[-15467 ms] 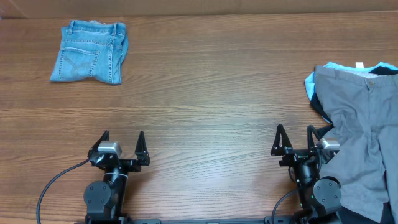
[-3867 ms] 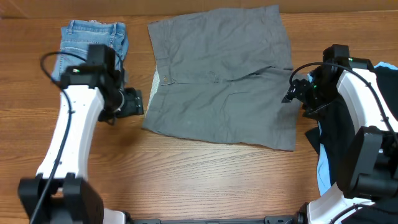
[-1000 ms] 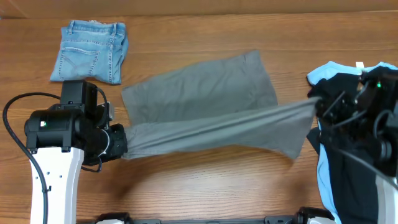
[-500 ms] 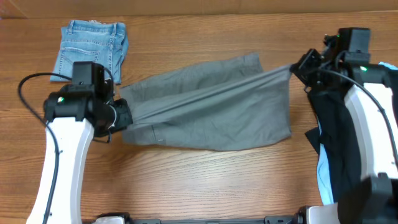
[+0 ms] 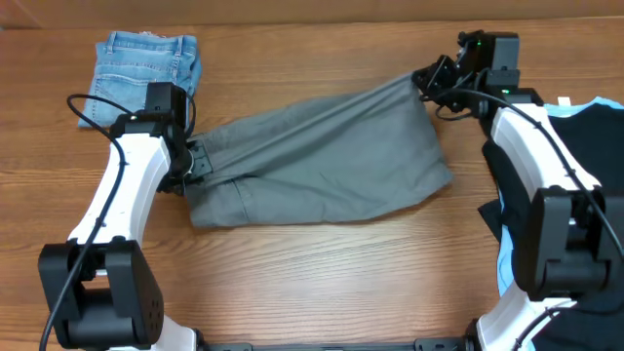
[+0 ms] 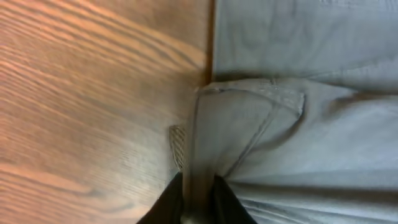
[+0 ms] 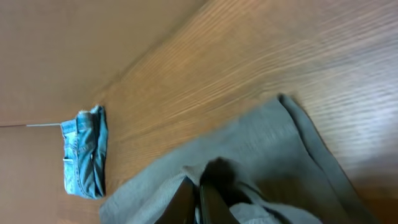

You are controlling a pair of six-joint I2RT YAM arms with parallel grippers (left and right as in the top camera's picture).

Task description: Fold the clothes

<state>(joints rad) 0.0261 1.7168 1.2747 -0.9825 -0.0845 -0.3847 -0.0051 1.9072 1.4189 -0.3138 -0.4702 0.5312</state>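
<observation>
Now L gripper (image 5: pixel 200 163), R gripper (image 5: pixel 426 80) pinch 1 grey shorts (image 5: pixel 322 156); 1 denim shorts (image 5: pixel 141 78) apart.

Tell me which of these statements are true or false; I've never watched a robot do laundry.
1. The denim shorts lie folded at the far left of the table. True.
2. The grey shorts cover the denim shorts. False: they lie mid-table, and the denim shorts are uncovered beside them.
3. The right gripper pinches a corner of the grey shorts. True.
4. The left gripper holds the black tee. False: it grips the grey shorts' left edge, and the black tee lies at the table's right.
</observation>
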